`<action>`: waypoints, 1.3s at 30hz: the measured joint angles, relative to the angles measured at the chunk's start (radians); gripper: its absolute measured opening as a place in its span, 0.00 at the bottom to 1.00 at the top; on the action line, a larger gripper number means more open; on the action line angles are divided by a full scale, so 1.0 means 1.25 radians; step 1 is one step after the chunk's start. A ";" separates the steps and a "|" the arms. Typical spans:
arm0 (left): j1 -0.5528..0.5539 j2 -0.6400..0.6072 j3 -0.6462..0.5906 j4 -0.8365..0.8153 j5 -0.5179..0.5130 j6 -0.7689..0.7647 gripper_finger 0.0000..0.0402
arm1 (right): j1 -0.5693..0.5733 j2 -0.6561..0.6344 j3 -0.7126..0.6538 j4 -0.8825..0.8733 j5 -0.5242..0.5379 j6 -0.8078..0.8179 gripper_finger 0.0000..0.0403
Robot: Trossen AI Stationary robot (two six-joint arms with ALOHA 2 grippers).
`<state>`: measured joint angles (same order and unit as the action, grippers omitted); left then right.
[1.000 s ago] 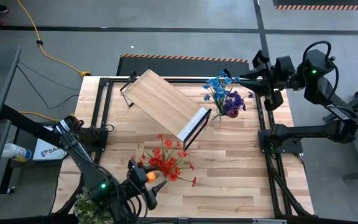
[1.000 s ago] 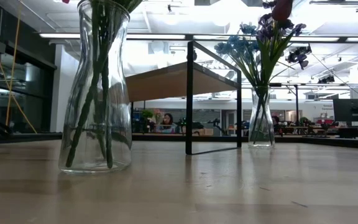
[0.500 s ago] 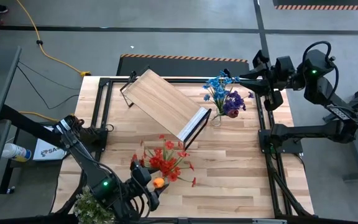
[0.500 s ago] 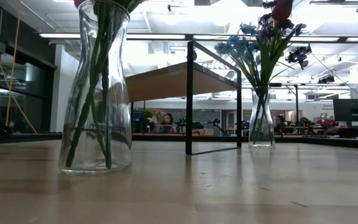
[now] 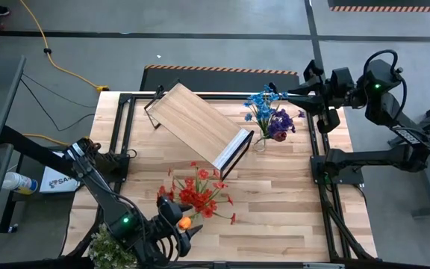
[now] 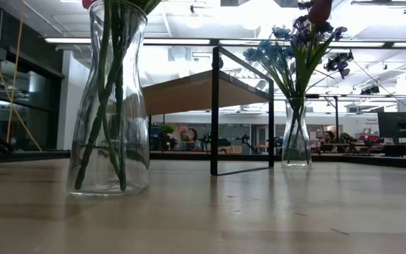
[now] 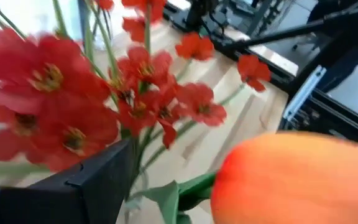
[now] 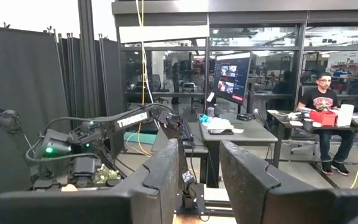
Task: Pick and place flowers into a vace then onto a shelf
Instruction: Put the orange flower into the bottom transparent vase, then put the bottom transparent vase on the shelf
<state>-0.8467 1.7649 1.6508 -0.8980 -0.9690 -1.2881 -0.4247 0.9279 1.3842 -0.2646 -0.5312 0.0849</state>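
Observation:
A bunch of red flowers (image 5: 198, 193) stands in a clear glass vase (image 6: 108, 106) near the table's front edge. An orange flower (image 5: 186, 222) lies against the bunch's near side. My left gripper (image 5: 178, 218) stands open right at that bloom (image 7: 291, 180), which hides one finger in the left wrist view. Blue and purple flowers (image 5: 271, 118) stand in a second vase (image 6: 296, 134) at the far right. The shelf (image 5: 196, 123) stands slantwise on the table between the two vases. My right gripper (image 5: 290, 93) hangs open and empty above the far right corner. My left gripper comes at the orange flower level from the table's near left. One dark finger (image 7: 98, 183) shows beside the flower's green leaf (image 7: 169, 199). The bloom covers the other finger, and I cannot tell whether either finger touches the flower.
A bushy pale green plant (image 5: 107, 243) sits off the table's near left corner beside my left arm. Black frame rails (image 5: 125, 134) run along the table's left, far and right sides. Bare wood (image 5: 290, 202) lies to the right of the red bunch.
My left gripper has turned at the wrist while staying in place. The orange bloom has shifted a little toward the table's near edge. In the near vase one stem has swung to a different slant.

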 joint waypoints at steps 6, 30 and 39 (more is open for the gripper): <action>-0.016 -0.009 0.000 0.004 0.031 0.000 0.93 | 0.000 0.000 0.000 0.000 0.000 -0.001 0.27; -0.129 -0.033 0.000 -0.007 0.010 -0.151 0.93 | 0.000 0.000 0.000 0.000 -0.003 -0.006 0.27; -0.131 -0.033 0.000 0.046 0.056 -0.201 0.93 | 0.000 -0.011 0.000 0.000 -0.003 -0.013 0.27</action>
<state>-1.0107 1.7241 1.6508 -0.8401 -0.8994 -1.5393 -0.4248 0.9146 1.3842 -0.2652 -0.5346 0.0681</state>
